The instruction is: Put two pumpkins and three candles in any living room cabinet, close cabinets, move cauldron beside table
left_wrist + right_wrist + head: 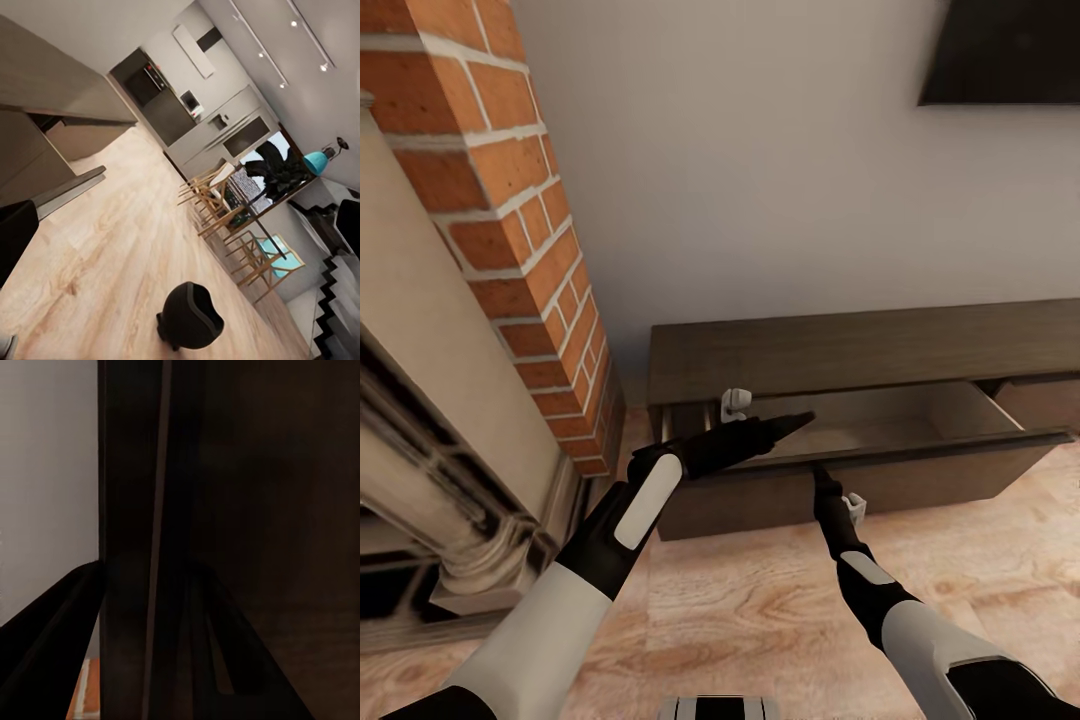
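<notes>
One cabinet (pixel 860 350) drawer open; right claw (pixel 822 480) against front.

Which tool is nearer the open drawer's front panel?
Right. The right tool is up against the drawer front, just below its top edge. The left tool hangs above the drawer's open inside, behind that front.

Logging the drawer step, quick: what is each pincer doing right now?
Left pincer: over the open drawer, wide open, holding nothing visible.
Right pincer: at the drawer front; open or shut cannot be told.
</notes>
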Controlling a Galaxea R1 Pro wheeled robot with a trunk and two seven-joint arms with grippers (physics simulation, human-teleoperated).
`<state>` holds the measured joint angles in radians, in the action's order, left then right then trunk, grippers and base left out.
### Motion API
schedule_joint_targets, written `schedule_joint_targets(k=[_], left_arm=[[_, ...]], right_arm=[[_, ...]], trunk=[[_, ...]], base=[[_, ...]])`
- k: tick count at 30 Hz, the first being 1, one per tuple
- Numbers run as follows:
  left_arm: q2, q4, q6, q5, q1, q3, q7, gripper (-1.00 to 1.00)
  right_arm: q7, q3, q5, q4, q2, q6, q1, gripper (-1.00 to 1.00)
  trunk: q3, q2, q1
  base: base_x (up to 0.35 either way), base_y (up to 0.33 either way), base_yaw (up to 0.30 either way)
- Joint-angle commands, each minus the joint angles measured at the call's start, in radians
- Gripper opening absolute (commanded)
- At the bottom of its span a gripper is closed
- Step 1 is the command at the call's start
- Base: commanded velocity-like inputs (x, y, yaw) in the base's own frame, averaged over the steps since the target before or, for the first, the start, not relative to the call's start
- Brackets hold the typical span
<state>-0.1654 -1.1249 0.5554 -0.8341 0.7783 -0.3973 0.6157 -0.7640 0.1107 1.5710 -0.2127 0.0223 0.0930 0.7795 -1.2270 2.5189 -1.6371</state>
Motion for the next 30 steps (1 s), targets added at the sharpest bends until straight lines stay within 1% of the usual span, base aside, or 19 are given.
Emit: schedule_joint_targets(k=[1,6,10,30], left_arm=[[0.0,0.0,0.008,-0.008,0.0,0.0,-0.001,1.0],[0.0,0.0,0.008,-0.008,0.001,0.0,-0.001,1.0],[0.0,0.0,0.008,-0.008,0.001,0.0,-0.001,1.0],[0.0,0.0,0.008,-0.007,0.001,0.0,-0.002,1.0]], right_arm=[[0.002,0.049,-0.006,0.009,0.005,0.007,0.0,-1.0],[0.002,0.049,-0.006,0.009,0.005,0.007,0.0,-1.0],[0.002,0.049,-0.006,0.009,0.005,0.007,0.0,-1.0],[0.002,0.05,-0.006,0.009,0.005,0.007,0.0,-1.0]], trunk=[[-0.001,0.0,0.0],[-0.001,0.0,0.0],[-0.001,0.0,0.0],[-0.001,0.0,0.0]], base=[[-0.136,0.0,0.0],[-0.052,0.0,0.0],[-0.155,0.0,0.0],[-0.036,0.0,0.0]])
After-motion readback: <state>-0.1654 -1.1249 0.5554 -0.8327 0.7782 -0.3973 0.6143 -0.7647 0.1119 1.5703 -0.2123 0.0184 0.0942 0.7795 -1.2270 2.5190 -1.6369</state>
